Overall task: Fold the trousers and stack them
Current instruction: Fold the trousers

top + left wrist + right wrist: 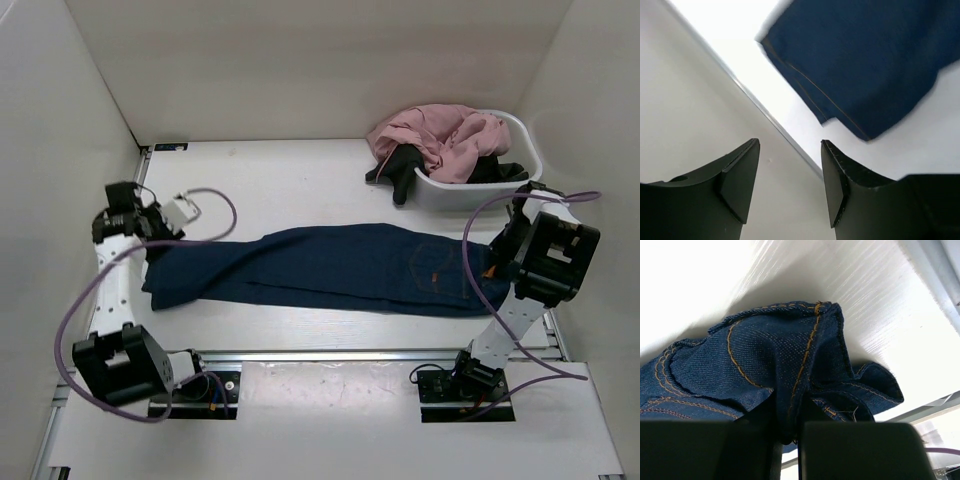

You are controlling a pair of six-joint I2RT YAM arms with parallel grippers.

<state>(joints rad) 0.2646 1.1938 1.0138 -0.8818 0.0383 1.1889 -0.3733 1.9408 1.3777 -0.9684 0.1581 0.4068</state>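
Note:
The dark navy jeans [330,268] lie flat across the table, folded lengthwise, legs to the left and waist with an orange-stitched pocket to the right. My right gripper [497,268] is shut on the bunched waist end; the right wrist view shows the denim [765,355] pinched between the fingers. My left gripper [152,232] is open and empty beside the leg hems. In the left wrist view the leg hems [860,60] lie ahead of the open fingers [840,175], apart from them.
A white basket [470,190] at the back right holds a pink garment [445,135] and a black garment [400,165] hanging over its rim. White walls enclose the table on the left, back and right. A metal rail [360,353] runs along the near edge.

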